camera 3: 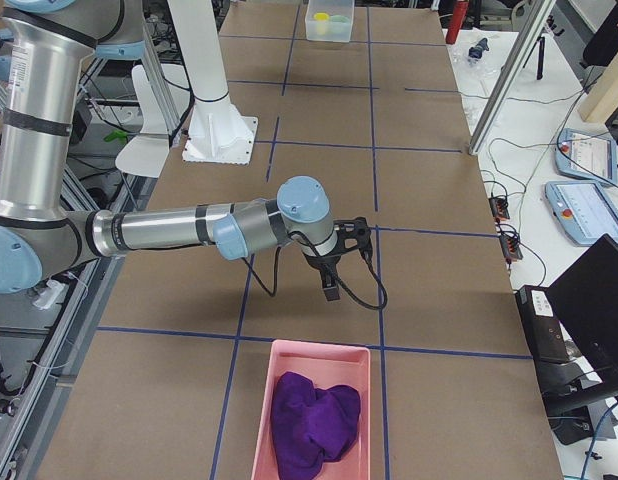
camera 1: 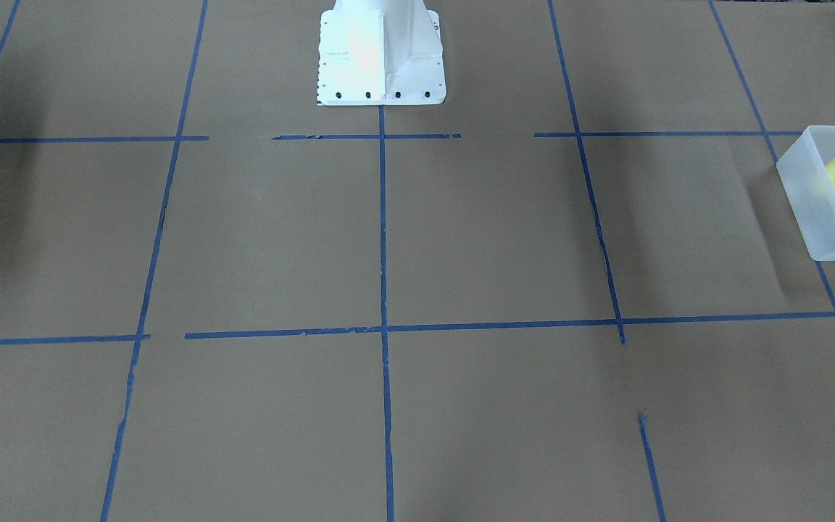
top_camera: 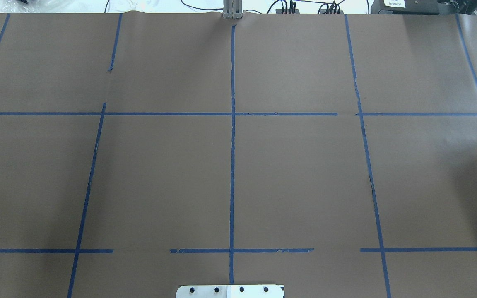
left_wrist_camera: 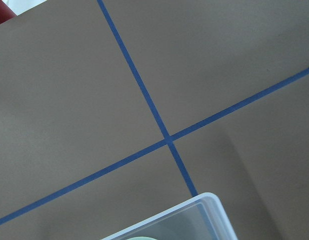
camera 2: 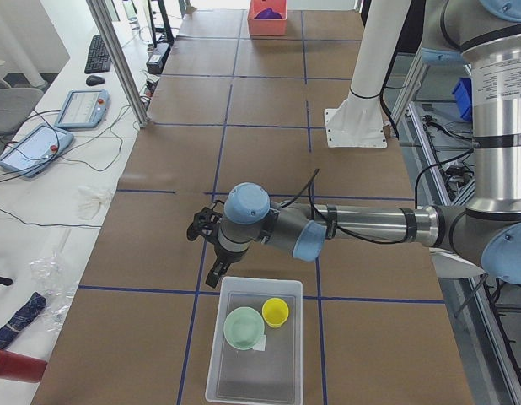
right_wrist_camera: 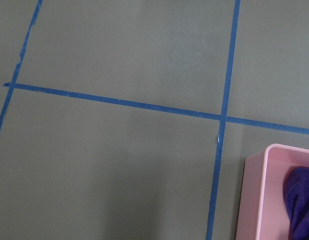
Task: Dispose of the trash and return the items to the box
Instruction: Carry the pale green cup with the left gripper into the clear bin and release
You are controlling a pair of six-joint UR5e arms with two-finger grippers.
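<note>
The table (top_camera: 160,178), covered in brown paper with a grid of blue tape, carries the robot's white pedestal (camera 1: 381,54) at the middle of its robot-side edge.

Out from the pedestal towards the table's left end, the left gripper (camera 2: 216,277) hangs over the paper on an arm stretched out low and level. It is just short of the box wall that faces the pedestal. It appears only in the side view, so I cannot tell whether its fingers are spread or pressed together. Its wrist camera catches one corner of the box at the bottom of its view.

On the pedestal's other side, the right gripper (camera 3: 330,292) hangs likewise, just short of a pink bin. Here too, I cannot tell how the fingers stand.

Farther from the pedestal, at the left end, stands the box (camera 2: 273,375), frosted and translucent. The yellow cup (camera 2: 275,311) and the mint-green bowl (camera 2: 243,327) both lie inside it, in the part nearer the pedestal. They sit side by side, the cup towards the robot's edge.

Equally far off, at the right end, the pink bin (camera 3: 319,352) holds a crumpled purple cloth (camera 3: 311,420).
</note>
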